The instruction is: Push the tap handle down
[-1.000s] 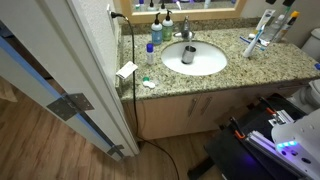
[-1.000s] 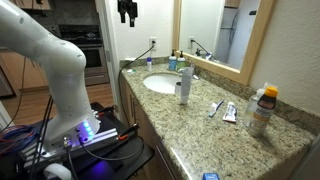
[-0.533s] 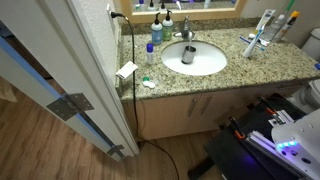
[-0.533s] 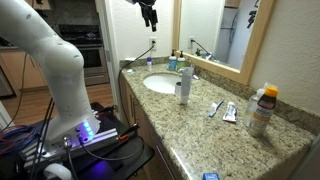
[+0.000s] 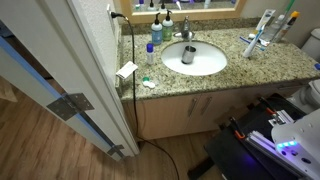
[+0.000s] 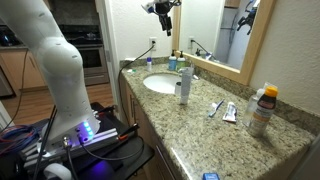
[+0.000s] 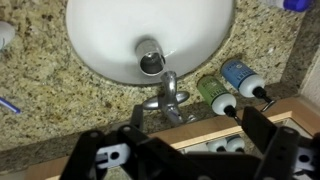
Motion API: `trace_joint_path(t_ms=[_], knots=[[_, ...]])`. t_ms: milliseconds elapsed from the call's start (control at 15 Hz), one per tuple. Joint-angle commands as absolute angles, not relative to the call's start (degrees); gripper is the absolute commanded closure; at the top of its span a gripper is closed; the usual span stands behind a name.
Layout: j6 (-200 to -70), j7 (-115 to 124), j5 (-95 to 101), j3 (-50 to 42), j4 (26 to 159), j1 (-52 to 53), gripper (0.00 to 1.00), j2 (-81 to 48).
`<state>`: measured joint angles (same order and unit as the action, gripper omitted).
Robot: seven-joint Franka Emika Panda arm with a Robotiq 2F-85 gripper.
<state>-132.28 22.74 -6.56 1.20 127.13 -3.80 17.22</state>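
Gripper (image 7: pixel 190 118) first, on the wrist view: two dark fingers (image 7: pixel 105 150) come in from the bottom edge, spread wide, nothing between them. Framed in that gap is the tap handle (image 7: pixel 171 103), a short chrome lever on top of the small tap (image 7: pixel 169 82) at the back edge of the granite counter (image 7: pixel 40 110). No contact here, the fingers stand apart from the lever. The spout points up the picture over the white basin (image 7: pixel 100 50), and a silvery metal cup (image 7: pixel 150 58) stands in the basin just beyond it. Just beside the tap, along that same back edge, stand a green bottle (image 7: pixel 212 92) and a blue bottle (image 7: pixel 240 75), close together.

Now in an exterior view along the counter: the gripper (image 6: pixel 164 16) hangs high at the top of the frame, beside the mirror (image 6: pixel 215 35) and well above the basin (image 6: pixel 158 84). The white arm (image 6: pixel 45 50) fills the left side. The handle is too small to pick out from here. An orange-capped bottle (image 6: pixel 262 108) stands near the closer end of the counter.

And in an exterior view from above and in front: the basin (image 5: pixel 208 66) sits mid-counter, cup (image 5: pixel 188 54) inside it, tap (image 5: pixel 185 33) behind it at the back edge. Toothbrushes (image 5: pixel 258 40) lie toward the back right corner. A black cable (image 5: pixel 130 90) drops past the counter's end by the door (image 5: pixel 50 60).
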Motion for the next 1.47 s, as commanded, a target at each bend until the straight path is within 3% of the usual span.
trace_joint_path(t_ms=[0,333,400,667,1067,1267,1400], knots=[[-138.11,25.98,2.95,2.67,123.00,-6.16,0.00,7.18],[-134.11,28.78,1.61,0.55,107.08,-3.23,0.00,-7.71],[-137.12,25.97,2.74,-0.12,114.91,-3.12,0.00,-2.27],[-136.08,28.36,2.22,-0.55,107.95,-2.21,0.00,-7.83],[-133.87,12.26,-3.14,0.22,97.75,-2.37,0.00,-17.83],[-130.14,19.36,2.42,-2.20,90.01,0.17,0.00,-23.98],[-132.58,16.77,0.08,-1.66,94.89,-0.54,0.00,-20.59]])
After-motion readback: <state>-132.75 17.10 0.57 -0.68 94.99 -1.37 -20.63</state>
